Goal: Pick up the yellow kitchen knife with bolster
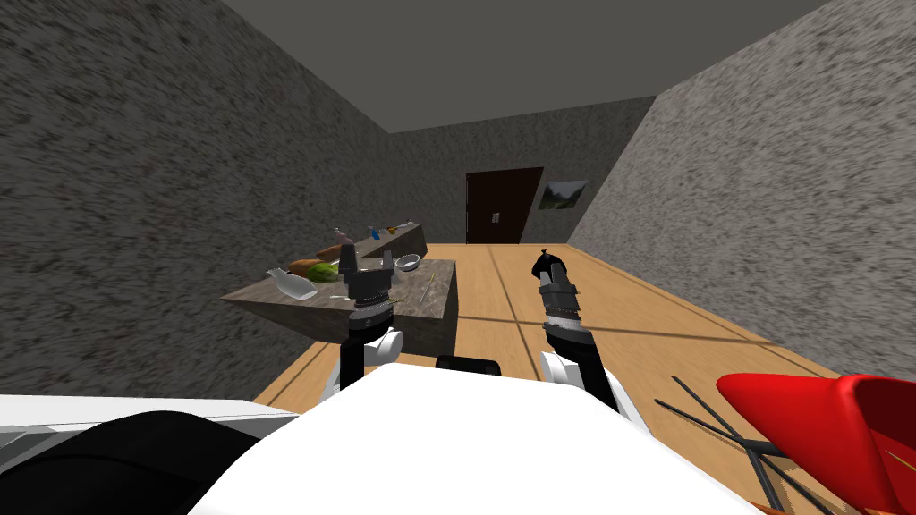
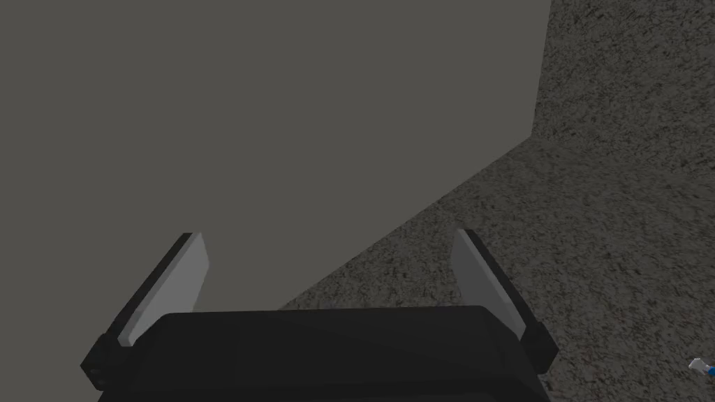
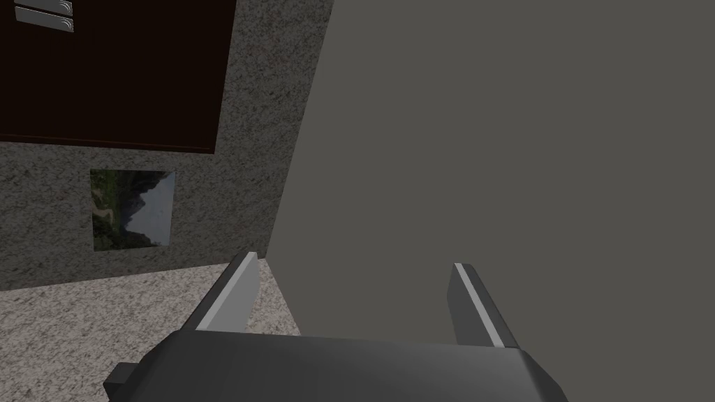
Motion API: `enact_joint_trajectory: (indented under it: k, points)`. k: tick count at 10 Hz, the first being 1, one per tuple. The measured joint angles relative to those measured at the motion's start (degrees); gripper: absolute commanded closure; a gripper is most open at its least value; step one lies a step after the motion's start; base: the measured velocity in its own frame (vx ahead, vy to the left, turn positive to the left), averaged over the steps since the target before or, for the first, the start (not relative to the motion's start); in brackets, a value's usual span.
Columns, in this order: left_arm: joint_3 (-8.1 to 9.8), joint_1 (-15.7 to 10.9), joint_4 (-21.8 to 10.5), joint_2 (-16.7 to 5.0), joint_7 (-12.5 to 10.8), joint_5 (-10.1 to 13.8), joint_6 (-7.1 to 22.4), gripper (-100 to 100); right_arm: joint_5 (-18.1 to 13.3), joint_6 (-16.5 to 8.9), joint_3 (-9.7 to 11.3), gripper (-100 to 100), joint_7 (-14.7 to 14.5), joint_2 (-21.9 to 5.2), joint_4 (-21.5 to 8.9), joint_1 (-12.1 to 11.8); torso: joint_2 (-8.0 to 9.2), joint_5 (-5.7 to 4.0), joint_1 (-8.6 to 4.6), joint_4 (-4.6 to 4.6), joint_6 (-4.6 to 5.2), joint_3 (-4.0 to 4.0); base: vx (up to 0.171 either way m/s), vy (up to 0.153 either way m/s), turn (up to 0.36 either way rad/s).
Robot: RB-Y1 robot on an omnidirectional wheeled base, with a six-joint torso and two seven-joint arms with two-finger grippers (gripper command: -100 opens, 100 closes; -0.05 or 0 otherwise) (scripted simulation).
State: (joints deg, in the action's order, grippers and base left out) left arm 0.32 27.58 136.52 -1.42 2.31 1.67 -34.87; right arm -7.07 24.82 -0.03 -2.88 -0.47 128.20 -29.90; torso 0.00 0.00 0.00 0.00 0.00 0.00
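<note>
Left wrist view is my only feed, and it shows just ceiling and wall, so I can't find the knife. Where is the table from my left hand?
Observer: In the head view the left gripper points upward, fingers open, in front of a stone-topped table that stands just ahead of it.
Operator: Any sign of the knife?
Observer: A thin yellowish sliver lies near the table's right edge, close to a white bowl. It is probably the knife, but it's too small to be sure.
Operator: And the right arm?
Observer: The right gripper is held up to the right of the table, over the wooden floor, fingers open and holding nothing.
</note>
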Motion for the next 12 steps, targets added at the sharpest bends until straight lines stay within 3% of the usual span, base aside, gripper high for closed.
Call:
enact_joint_trajectory:
  k: [3,6,12]
  points:
    - [0.54,-0.2,-0.4,-3.4,-0.7,0.8,3.1,-100,0.0,0.0,0.0,0,0.0,0.0,0.0,0.0,-0.03,-0.07,-0.32,-0.01,0.0,-0.01,0.004,-0.075,0.042]
    - [1.06,-0.4,-1.0,-5.3,-1.5,1.4,6.3,-100,0.0,0.0,0.0,0,0.0,0.0,0.0,0.0,0.0,-0.06,-0.24,0.0,0.0,0.0,0.002,-0.068,0.036]
    - [2.69,-1.3,-1.6,-9.1,-3.3,3.3,15.3,-100,0.0,0.0,0.0,0,0.0,0.0,0.0,0.0,-0.07,-0.07,-0.3,-0.02,0.01,-0.04,0.015,-0.086,0.044]
